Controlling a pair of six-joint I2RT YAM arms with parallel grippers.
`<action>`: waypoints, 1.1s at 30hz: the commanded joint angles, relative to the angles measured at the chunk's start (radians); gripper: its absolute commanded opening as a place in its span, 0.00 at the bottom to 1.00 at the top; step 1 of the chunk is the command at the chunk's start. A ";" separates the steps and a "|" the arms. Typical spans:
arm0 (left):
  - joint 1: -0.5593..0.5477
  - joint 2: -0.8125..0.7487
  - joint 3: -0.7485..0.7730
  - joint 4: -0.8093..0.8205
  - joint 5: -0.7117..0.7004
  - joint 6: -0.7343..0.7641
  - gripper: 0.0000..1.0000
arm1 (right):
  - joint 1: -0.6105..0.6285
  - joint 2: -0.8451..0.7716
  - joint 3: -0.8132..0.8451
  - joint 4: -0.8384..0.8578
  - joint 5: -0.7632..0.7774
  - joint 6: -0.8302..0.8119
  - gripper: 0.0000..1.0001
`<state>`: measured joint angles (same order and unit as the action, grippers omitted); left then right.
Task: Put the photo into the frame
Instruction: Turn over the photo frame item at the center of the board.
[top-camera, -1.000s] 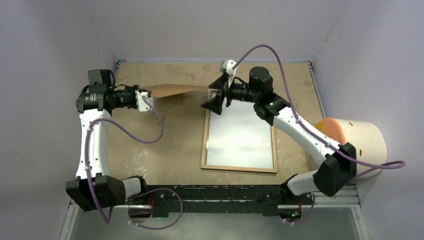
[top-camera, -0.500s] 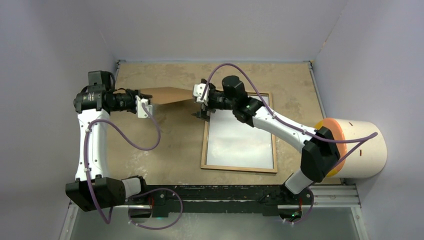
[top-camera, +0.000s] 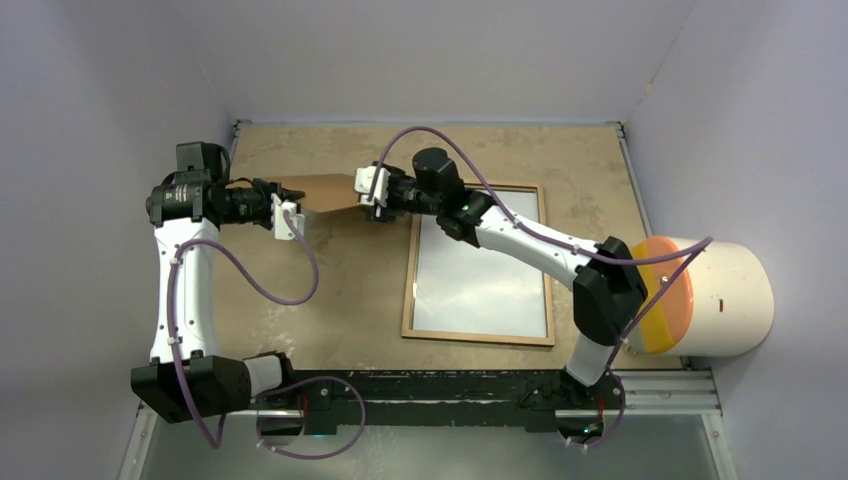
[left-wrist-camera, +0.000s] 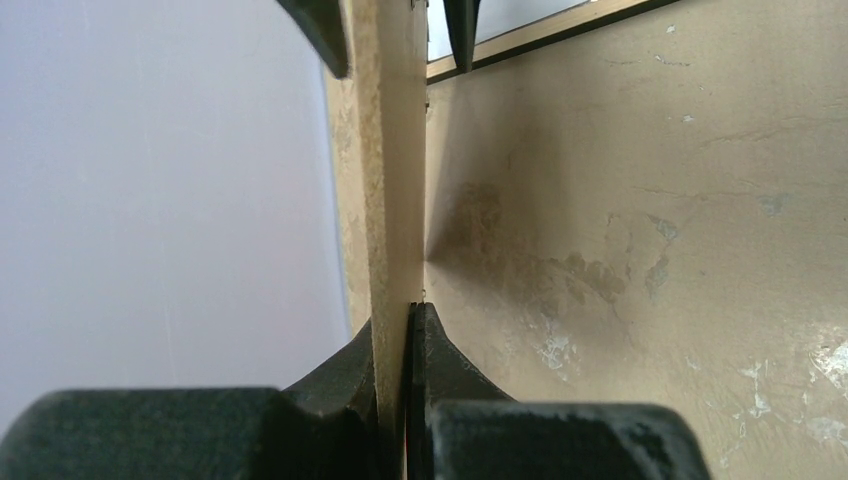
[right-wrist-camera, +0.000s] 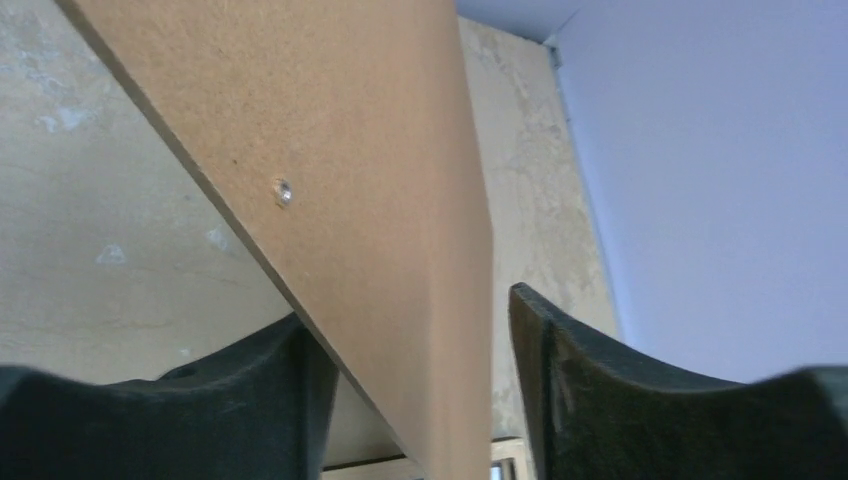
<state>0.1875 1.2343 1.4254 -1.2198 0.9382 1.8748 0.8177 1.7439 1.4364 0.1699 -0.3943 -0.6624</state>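
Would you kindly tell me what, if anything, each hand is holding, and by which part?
The left hand pinches the flat brown backing board by one end. The right hand straddles the opposite end, open, gripping nothing.

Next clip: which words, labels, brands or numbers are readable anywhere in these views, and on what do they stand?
None are readable.
The brown backing board, frame and table carry no print.
The white cylinder shows small dark marks, too small to read as characters.
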 joint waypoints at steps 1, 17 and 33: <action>-0.005 -0.033 0.040 0.069 0.081 0.029 0.00 | 0.025 0.022 0.046 0.030 0.068 -0.028 0.53; -0.005 -0.108 -0.225 1.375 -0.175 -1.200 0.85 | 0.004 0.068 0.176 0.189 0.299 0.457 0.00; 0.000 0.057 -0.034 0.913 -0.640 -1.377 0.93 | -0.325 0.161 0.433 0.093 -0.178 1.379 0.00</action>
<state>0.1825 1.2873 1.3720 -0.1730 0.4015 0.5266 0.5377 1.9408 1.8317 0.1909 -0.3893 0.4007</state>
